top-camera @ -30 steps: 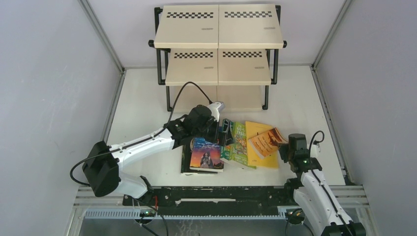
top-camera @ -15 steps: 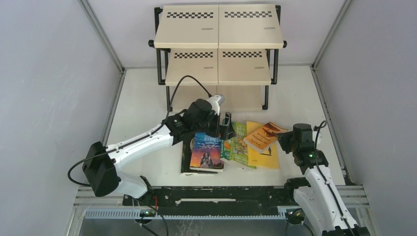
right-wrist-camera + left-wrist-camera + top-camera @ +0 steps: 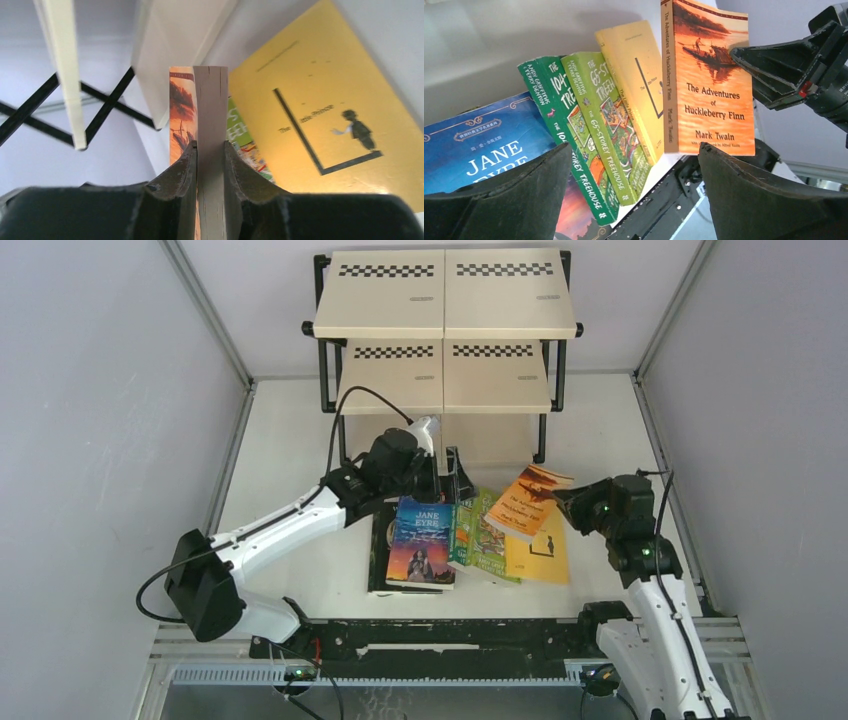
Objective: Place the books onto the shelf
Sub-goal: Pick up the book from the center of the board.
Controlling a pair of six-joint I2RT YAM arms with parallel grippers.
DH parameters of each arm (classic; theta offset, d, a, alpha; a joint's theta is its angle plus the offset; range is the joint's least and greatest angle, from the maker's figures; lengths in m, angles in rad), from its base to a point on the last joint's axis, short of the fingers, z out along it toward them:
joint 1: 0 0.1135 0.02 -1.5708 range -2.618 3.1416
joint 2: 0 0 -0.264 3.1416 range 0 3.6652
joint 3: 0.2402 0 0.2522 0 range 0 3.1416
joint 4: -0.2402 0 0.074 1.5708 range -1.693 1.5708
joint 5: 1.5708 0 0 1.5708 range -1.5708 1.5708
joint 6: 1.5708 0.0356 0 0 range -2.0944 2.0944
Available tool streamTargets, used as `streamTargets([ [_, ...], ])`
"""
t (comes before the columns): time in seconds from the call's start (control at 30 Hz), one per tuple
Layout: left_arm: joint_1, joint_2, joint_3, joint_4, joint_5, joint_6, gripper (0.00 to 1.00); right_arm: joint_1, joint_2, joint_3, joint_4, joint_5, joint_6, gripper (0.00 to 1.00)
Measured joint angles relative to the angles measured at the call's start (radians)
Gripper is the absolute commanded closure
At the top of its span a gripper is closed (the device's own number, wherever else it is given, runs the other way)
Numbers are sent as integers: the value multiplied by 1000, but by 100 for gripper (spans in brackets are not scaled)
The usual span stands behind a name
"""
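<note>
Right gripper [image 3: 566,506] jaws pinching Huckleberry Finn paperback [image 3: 528,502] by its page edge, raised in front of shelf [image 3: 400,302] right half, left gripper [image 3: 633,149] jaws spread wide above Jane Eyre [image 3: 422,540] and two Treehouse books [image 3: 480,535], front of shelf middle

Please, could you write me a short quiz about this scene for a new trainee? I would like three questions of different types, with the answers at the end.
1. True or false: the right gripper is shut on the orange book.
2. Which book lies directly beside Jane Eyre?
A) a green book
B) the yellow book
C) the orange book
3. Fill in the missing word: the left gripper is ____ and holds nothing.

Key: 1 true; 2 A; 3 open.
</note>
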Motion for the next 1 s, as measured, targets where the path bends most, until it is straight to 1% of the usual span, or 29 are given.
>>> streamTargets([
  [0.2, 10, -5, 0, 27, 44, -37, 0, 0, 45, 111, 22, -130, -48, 100],
  [0.43, 13, -5, 0, 66, 100, -87, 1, 25, 98, 183, 66, -232, -76, 100],
  [0.6, 15, -5, 0, 113, 128, -134, 2, 71, 124, 203, 86, -262, -80, 100],
  [0.73, 18, -18, 0, 150, 144, -177, 4, 106, 134, 208, 97, -268, -80, 100],
  [1.0, 25, -58, -30, 272, 174, -249, 8, 192, 164, 222, 133, -260, -75, 100],
])
